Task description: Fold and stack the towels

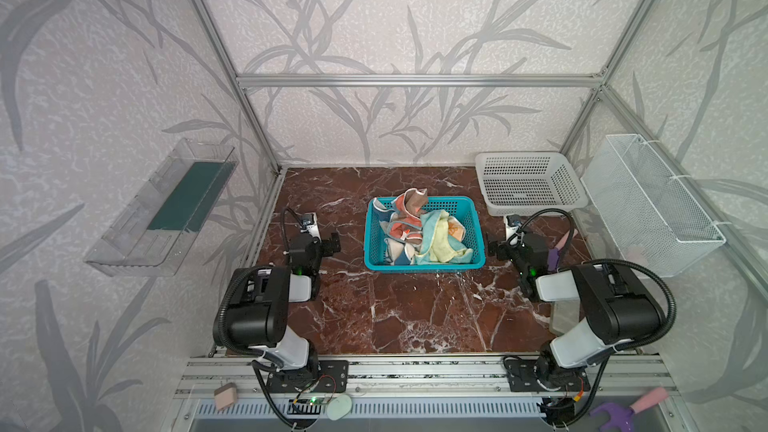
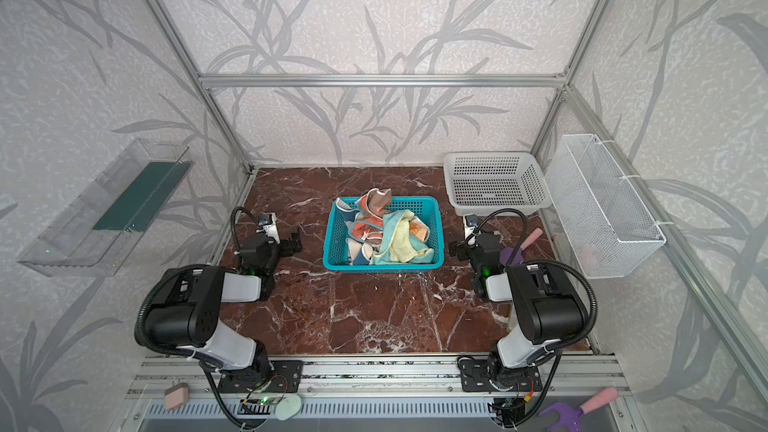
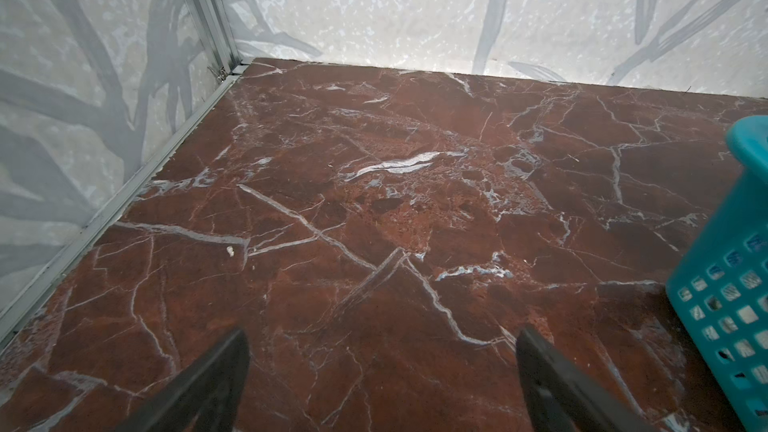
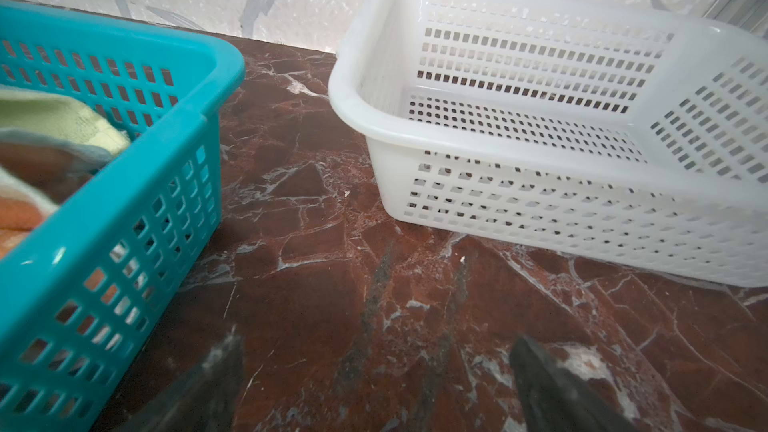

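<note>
Left gripper (image 3: pixel 382 334): fingers (image 3: pixel 212 380) spread wide, gripping nothing, pointed forward over the bare marble tabletop (image 3: pixel 374 201). In both top views it sits just left of the teal basket (image 1: pixel 424 265), near the side wall but not touching it. Right gripper (image 4: pixel 376 340): same state, fingers (image 4: pixel 552 384) wide apart and gripping nothing. It is just right of the teal basket, facing the gap between it and the white basket (image 4: pixel 540 201). Both arms are folded low, elbows back toward the front rail. The towels (image 1: pixel 419 230) are all inside the teal basket in one crumpled, unfolded heap. The yellow/blue one lies on top toward the basket's right side, and the coral and cream ones sit toward its left and back. One brownish corner pokes up over the back rim. The white basket stands behind and to the right of the teal basket, apart from it.
</note>
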`<move>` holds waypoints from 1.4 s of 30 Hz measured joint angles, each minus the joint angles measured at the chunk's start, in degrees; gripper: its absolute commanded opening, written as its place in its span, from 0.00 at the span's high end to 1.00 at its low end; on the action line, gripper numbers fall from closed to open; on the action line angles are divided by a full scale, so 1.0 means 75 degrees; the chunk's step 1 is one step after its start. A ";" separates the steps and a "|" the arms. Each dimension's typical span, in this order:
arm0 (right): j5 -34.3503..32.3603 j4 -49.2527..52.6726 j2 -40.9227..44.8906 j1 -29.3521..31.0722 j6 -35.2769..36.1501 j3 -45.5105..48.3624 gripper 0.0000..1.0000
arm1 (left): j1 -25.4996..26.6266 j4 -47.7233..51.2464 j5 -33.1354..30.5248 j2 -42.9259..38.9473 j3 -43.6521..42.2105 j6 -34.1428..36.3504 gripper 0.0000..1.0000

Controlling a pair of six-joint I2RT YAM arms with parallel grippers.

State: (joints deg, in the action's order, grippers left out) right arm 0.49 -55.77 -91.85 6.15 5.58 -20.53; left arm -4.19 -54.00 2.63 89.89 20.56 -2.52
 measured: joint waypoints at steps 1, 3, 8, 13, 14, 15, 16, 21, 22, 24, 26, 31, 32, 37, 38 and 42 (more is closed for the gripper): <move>-0.0003 0.0000 0.0000 -0.0003 -0.0003 0.0000 0.01 | 0.0000 -0.0003 0.0000 0.0000 0.0000 0.0003 0.01; 0.0000 0.0003 0.0000 0.0000 -0.0003 0.0000 0.01 | 0.0000 -0.0003 0.0000 0.0000 0.0000 0.0000 0.01; 0.0000 0.0012 0.0000 -0.0012 -0.0006 0.0000 0.01 | 0.0000 -0.0003 0.0000 0.0000 0.0000 0.0000 0.01; -0.0003 0.0020 0.0000 -0.0020 -0.0006 0.0000 0.01 | 0.0000 -0.0003 0.0000 0.0000 0.0000 0.0003 0.01; -0.0003 0.0020 0.0000 -0.0020 -0.0006 0.0000 0.01 | 0.0000 0.0000 0.0000 0.0000 0.0000 0.0003 0.01; -0.0003 0.0020 0.0000 -0.0020 -0.0006 0.0000 0.01 | 0.0000 0.0000 0.0000 0.0000 0.0000 0.0003 0.01; 0.0000 0.0020 0.0000 -0.0020 -0.0006 0.0000 0.01 | 0.0000 -0.0003 0.0000 0.0000 0.0000 0.0000 0.01; -0.0003 0.0023 0.0000 -0.0020 -0.0006 0.0000 0.01 | 0.0000 -0.0003 0.0000 0.0000 0.0000 0.0003 0.01; -0.0003 0.0023 0.0000 -0.0020 -0.0006 0.0000 0.01 | 0.0000 -0.0003 0.0000 0.0000 0.0000 0.0000 0.01; -0.0006 0.0026 0.0000 -0.0020 -0.0006 0.0000 0.01 | 0.0000 0.0000 0.0000 0.0000 0.0000 0.0000 0.01; -0.0026 0.0029 0.0000 -0.0020 -0.0006 0.0000 0.01 | 0.0000 -0.0003 0.0000 0.0000 0.0000 0.0000 0.01; -0.0058 0.0038 0.0000 -0.0020 -0.0003 0.0000 0.01 | 0.0000 -0.0003 0.0000 0.0000 0.0000 0.0003 0.01; -0.0058 0.0044 0.0000 -0.0020 -0.0003 0.0000 0.01 | 0.0000 0.0000 0.0000 0.0000 0.0000 0.0000 0.01; -0.0064 0.0050 0.0000 -0.0017 -0.0003 0.0000 0.01 | 0.0009 0.0003 -0.0087 -0.0064 -0.0012 0.0000 0.01; -0.0087 0.0044 0.0003 0.0000 0.0000 0.0000 0.01 | 0.0012 0.0020 -0.0149 -0.0143 -0.0023 0.0000 0.01; -0.0635 0.0443 0.0589 0.0353 0.0087 0.0026 0.01 | 0.0114 0.1172 -0.0603 -0.1527 0.0026 -0.0102 0.01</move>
State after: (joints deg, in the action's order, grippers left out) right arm -4.27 -52.45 -87.44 8.80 6.24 -20.34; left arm -3.33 -45.21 -1.89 78.43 20.75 -3.29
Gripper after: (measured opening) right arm 0.992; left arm 0.993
